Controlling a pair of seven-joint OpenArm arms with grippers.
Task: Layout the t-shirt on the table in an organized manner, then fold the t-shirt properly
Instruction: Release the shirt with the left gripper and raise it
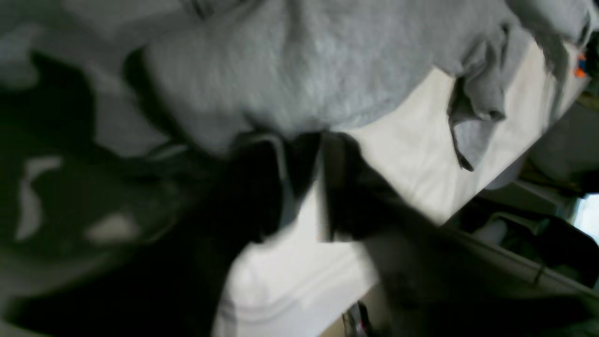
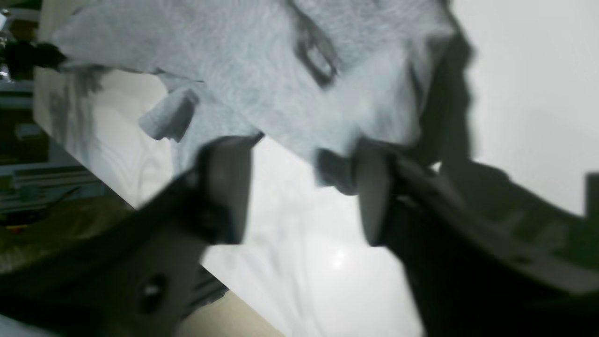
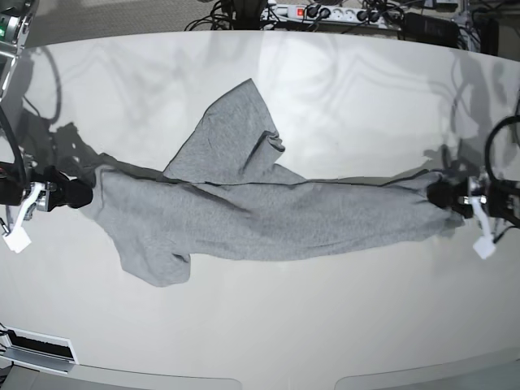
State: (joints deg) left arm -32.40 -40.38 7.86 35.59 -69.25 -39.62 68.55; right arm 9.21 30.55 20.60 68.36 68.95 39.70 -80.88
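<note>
The grey t-shirt (image 3: 260,215) lies stretched in a long band across the white table (image 3: 260,325), with one flap folded up toward the back. My right gripper (image 3: 77,195) is at the band's left end and my left gripper (image 3: 439,195) at its right end. In the right wrist view the right gripper (image 2: 302,145) stands open, its fingers (image 2: 224,187) wide apart, bare table (image 2: 538,93) between them and the t-shirt (image 2: 257,70) just past the tips. In the blurred left wrist view the left gripper (image 1: 306,178) shows a narrower gap, with table (image 1: 421,154) between its fingers and the t-shirt (image 1: 304,61) at the tips.
A power strip with cables (image 3: 325,12) lies beyond the table's back edge. A small white tag hangs under each wrist (image 3: 16,241) (image 3: 484,248). Both wrist views show the table's edge with floor clutter (image 1: 538,224) (image 2: 28,187) beyond it.
</note>
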